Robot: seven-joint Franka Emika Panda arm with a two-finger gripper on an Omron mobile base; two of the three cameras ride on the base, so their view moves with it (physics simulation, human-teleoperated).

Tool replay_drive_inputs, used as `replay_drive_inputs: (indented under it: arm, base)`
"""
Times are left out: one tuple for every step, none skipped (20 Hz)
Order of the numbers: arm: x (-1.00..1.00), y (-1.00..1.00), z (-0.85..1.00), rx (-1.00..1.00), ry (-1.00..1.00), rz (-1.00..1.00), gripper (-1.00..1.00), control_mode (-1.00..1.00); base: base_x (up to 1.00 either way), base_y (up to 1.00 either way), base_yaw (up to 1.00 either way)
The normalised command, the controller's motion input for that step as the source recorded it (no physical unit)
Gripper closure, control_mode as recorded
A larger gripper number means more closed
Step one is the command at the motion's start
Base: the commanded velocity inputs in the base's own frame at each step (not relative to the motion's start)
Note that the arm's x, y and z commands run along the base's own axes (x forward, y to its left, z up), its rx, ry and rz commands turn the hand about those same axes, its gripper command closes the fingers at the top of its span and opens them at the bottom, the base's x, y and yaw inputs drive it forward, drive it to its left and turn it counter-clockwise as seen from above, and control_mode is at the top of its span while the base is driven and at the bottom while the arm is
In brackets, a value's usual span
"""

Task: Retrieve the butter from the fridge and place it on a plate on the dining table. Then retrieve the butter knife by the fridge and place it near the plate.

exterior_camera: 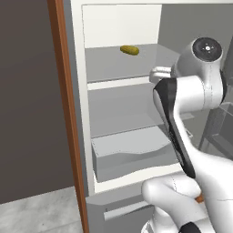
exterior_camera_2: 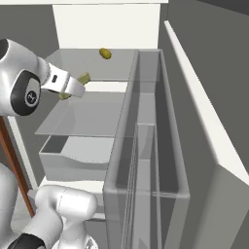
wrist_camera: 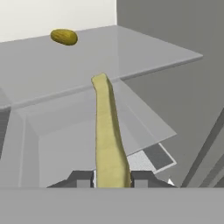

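My gripper (wrist_camera: 113, 179) is shut on the butter (wrist_camera: 107, 131), a slim yellowish-tan stick that points up and away from the dark fingertips. The hand is at the open fridge (exterior_camera: 123, 27), in front of its grey shelves. From the right base view the gripper (exterior_camera_2: 73, 87) sits just in front of the upper shelf's edge, and the butter (exterior_camera_2: 84, 78) pokes out past the hand towards the white back wall.
A small olive-yellow oval thing (exterior_camera: 129, 50) lies at the back of the upper shelf (wrist_camera: 131, 52). Below is a grey drawer (exterior_camera: 132, 150). The open fridge door with its clear bins (exterior_camera_2: 146, 146) stands close on the right. A brown wooden post (exterior_camera: 63, 91) borders the left.
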Motion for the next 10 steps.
replay_drive_inputs:
  arm:
    - [-0.71, 0.00, 0.00, 0.05, 0.02, 0.07, 1.00, -1.00]
    - [-0.64, 0.00, 0.00, 0.04, 0.04, 0.07, 1.00, -1.00]
    - [-0.60, 0.00, 0.00, 0.03, 0.05, 0.08, 1.00, -1.00]
    - [-0.59, 0.00, 0.00, 0.01, 0.05, 0.08, 1.00, -1.00]
    - [-0.59, 0.00, 0.00, 0.00, 0.04, 0.07, 1.00, -1.00]
    - [-0.62, 0.00, 0.00, 0.00, 0.01, 0.08, 1.00, -1.00]
    - [-0.67, 0.00, 0.00, 0.00, 0.00, 0.11, 1.00, -1.00]
    - [-0.72, 0.00, 0.00, 0.00, 0.00, 0.17, 1.00, -1.00]
    - [-0.69, 0.00, 0.00, 0.00, 0.00, 0.22, 1.00, -1.00]
    - [-0.66, 0.00, 0.00, 0.00, 0.00, 0.22, 1.00, -1.00]
  base:
    - [0.00, 0.00, 0.00]
    - [0.00, 0.00, 0.00]
    - [0.00, 0.00, 0.00]
    - [0.00, 0.00, 0.00]
    - [0.00, 0.00, 0.00]
    - [0.00, 0.00, 0.00]
    - [0.00, 0.00, 0.00]
    - [0.00, 0.00, 0.00]
    - [0.00, 0.00, 0.00]
    - [0.00, 0.00, 0.00]
